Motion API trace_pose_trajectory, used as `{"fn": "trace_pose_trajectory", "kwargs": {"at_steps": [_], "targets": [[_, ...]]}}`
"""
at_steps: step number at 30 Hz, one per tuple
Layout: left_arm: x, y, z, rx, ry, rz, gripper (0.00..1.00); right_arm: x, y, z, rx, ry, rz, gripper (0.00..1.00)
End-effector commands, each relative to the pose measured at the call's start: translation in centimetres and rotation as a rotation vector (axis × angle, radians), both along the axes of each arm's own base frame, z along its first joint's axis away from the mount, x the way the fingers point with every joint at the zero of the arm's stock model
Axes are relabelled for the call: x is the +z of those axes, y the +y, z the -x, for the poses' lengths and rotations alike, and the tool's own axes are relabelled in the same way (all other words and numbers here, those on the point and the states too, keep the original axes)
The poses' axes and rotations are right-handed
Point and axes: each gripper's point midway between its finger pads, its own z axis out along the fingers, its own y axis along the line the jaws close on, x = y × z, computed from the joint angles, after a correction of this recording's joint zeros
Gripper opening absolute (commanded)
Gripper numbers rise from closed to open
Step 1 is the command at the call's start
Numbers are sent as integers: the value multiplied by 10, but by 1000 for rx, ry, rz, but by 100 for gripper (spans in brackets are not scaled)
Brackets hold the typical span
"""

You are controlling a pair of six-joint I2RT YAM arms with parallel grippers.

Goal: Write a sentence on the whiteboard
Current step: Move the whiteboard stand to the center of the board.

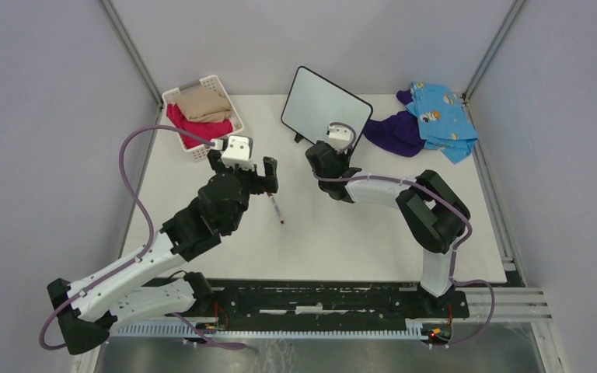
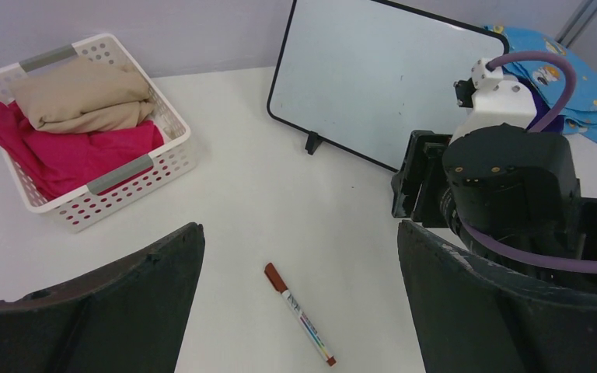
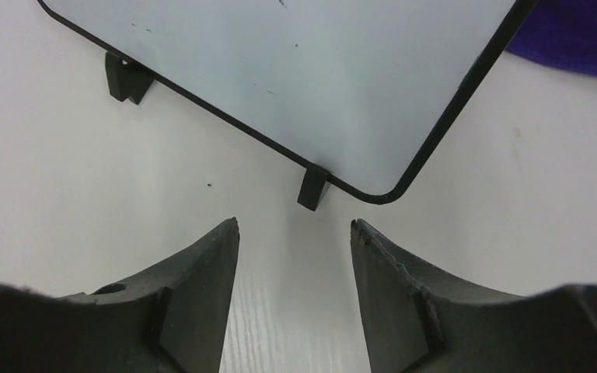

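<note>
The left gripper (image 2: 299, 233) is held fully spread and empty above the marker (image 2: 299, 315), presumably for pickup. Beyond, the whiteboard (image 2: 373, 78) is propped on its feet, unwritten. The right gripper (image 3: 295, 233), partly open and empty, is aimed at its lower edge, probably to steady it.

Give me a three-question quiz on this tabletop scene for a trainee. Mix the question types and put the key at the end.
1. True or false: the small black-framed white whiteboard already carries a written sentence.
2. Where is the slim white marker pen with the red-brown cap? A) clamped in the left gripper B) lying loose on the white table C) inside the basket
3. Which gripper faces the whiteboard's lower corner, open and empty?
Key: 1 false, the board is blank. 2 B. 3 the right gripper.
</note>
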Motion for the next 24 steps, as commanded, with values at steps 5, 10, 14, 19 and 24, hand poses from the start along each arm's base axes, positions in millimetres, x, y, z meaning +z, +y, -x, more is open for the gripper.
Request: {"fn": "trace_pose_trajectory", "kwargs": {"at_steps": [5, 10, 14, 19, 24], "targets": [[15, 4, 0, 24, -32, 47, 99, -13, -1, -8, -86, 24, 19, 58], [16, 4, 1, 21, -33, 53, 99, -22, -3, -12, -98, 35, 31, 57], [16, 4, 1, 19, -31, 56, 99, -25, -5, -19, -113, 39, 34, 56], [16, 4, 1, 18, -31, 55, 99, -25, -4, -28, -118, 38, 29, 54], [16, 4, 1, 21, -30, 55, 99, -32, -6, -36, -130, 51, 36, 52]]}}
